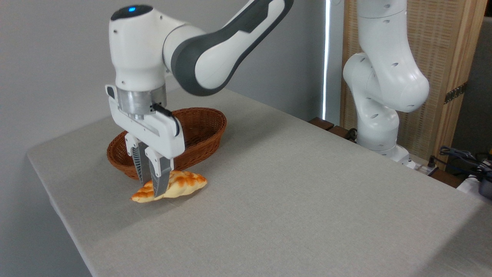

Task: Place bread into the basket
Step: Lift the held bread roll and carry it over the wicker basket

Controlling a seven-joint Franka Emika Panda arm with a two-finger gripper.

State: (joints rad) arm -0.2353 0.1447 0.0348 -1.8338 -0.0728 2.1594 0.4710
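Observation:
The bread (pixel 184 183), a pale yellow braided loaf with golden-brown patches and pointed ends, is low down by the table surface, just in front of the basket (pixel 215 132). It is tilted, with its left tip lower. My gripper (pixel 150 189) comes straight down over the loaf's left half. One finger is in front of the loaf and one behind it, and they stand close together, pinching it. I cannot tell whether the loaf rests on the cloth or hangs just off it. The reddish-brown oval wicker basket sits right behind the gripper, which partly hides it. The part of its inside that shows holds nothing.
A grey cloth covers the table (pixel 292 200), whose left edge runs close to the basket. The arm's white base (pixel 378 115) stands at the back right. Cables (pixel 461 157) and a wooden screen (pixel 442 57) are beyond the right edge.

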